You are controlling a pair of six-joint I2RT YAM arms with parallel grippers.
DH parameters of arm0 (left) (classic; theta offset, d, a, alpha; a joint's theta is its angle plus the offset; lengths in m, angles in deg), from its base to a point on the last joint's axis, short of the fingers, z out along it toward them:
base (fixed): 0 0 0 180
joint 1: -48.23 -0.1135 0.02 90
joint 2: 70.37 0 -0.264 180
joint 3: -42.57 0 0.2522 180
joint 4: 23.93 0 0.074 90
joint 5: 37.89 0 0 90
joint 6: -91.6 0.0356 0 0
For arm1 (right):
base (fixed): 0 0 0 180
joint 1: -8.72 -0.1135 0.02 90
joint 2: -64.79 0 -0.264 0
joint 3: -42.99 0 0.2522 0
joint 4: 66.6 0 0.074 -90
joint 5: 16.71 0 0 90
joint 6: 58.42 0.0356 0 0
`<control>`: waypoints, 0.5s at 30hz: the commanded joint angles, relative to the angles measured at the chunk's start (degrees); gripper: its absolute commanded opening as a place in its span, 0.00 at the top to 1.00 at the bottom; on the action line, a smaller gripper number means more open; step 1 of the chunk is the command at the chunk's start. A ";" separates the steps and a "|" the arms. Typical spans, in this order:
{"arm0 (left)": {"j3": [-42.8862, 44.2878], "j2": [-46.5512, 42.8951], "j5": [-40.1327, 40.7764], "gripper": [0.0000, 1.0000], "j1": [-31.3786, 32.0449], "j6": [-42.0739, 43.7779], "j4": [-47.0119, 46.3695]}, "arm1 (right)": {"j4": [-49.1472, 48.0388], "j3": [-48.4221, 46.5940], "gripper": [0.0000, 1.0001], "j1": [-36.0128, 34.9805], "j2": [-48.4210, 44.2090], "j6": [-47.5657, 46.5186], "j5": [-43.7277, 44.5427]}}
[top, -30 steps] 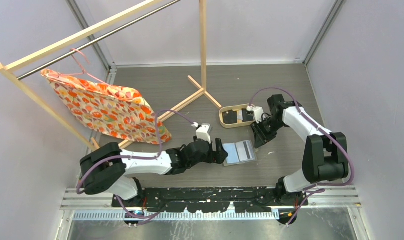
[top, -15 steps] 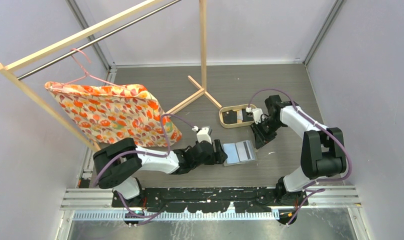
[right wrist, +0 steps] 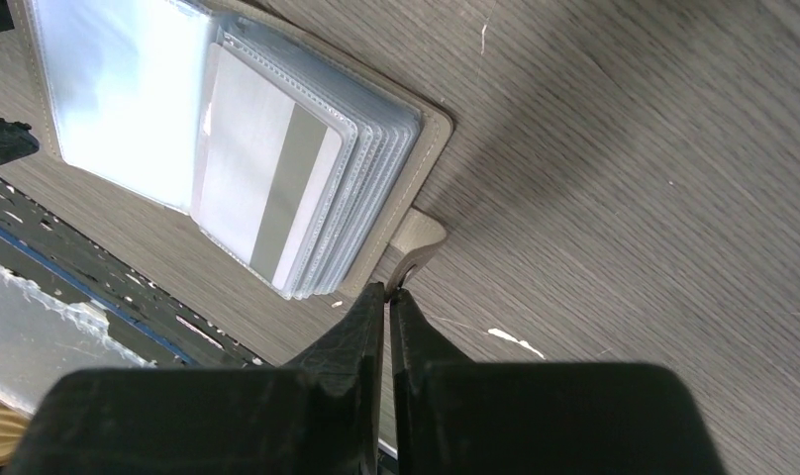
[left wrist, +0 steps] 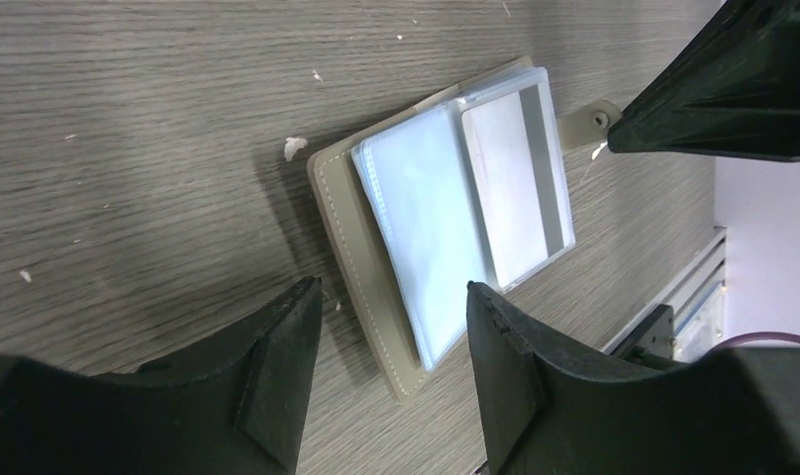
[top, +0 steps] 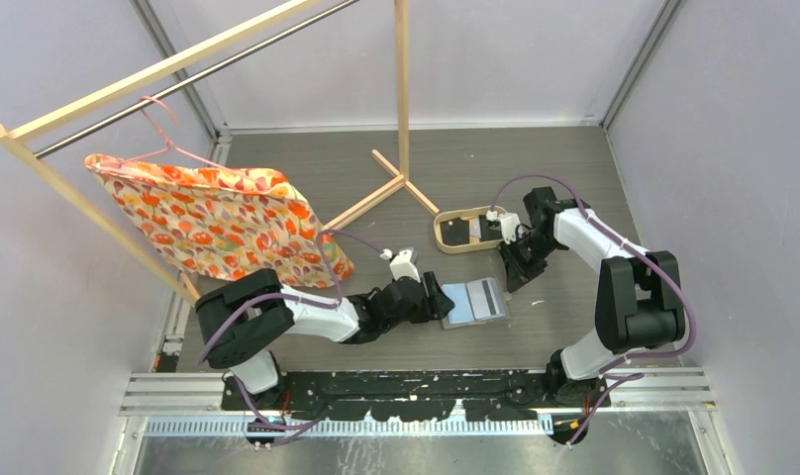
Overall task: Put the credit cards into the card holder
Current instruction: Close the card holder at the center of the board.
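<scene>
The card holder (top: 473,301) lies open on the table, clear sleeves up. A whitish credit card with a grey stripe (right wrist: 262,188) sits in the top sleeve. My right gripper (right wrist: 387,290) is shut on the holder's snap tab (right wrist: 416,242), at the holder's right edge (top: 510,277). My left gripper (left wrist: 391,302) is open at the holder's left side (top: 444,302). Its jaws stand either side of the taupe cover's (left wrist: 347,218) near corner without gripping it. Dark credit cards (top: 459,231) lie in the oval wooden tray (top: 442,237) behind.
A wooden clothes rack crosses the back left, its foot (top: 401,183) just left of the tray. An orange floral cloth (top: 218,223) hangs from it on a pink hanger, close above my left arm. Pale lilac walls close in both sides.
My right gripper has closed on the snap tab. The left jaws have narrowed, and the left arm's base end has swung right. The floral cloth has swung to the right.
</scene>
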 commanded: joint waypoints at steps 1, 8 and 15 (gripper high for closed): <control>0.05 1.39 -1.21 0.44 -0.77 -1.64 -6.11 | -0.23 -2.12 0.90 -0.29 -0.09 0.73 0.39; -1.01 2.55 -2.20 0.47 -1.49 -3.37 -8.35 | -0.28 -2.39 0.96 -0.26 -0.70 0.83 0.27; -1.30 2.49 -2.07 0.48 -1.85 -3.79 -8.19 | 0.11 -2.70 0.98 -0.27 -1.48 0.15 -0.51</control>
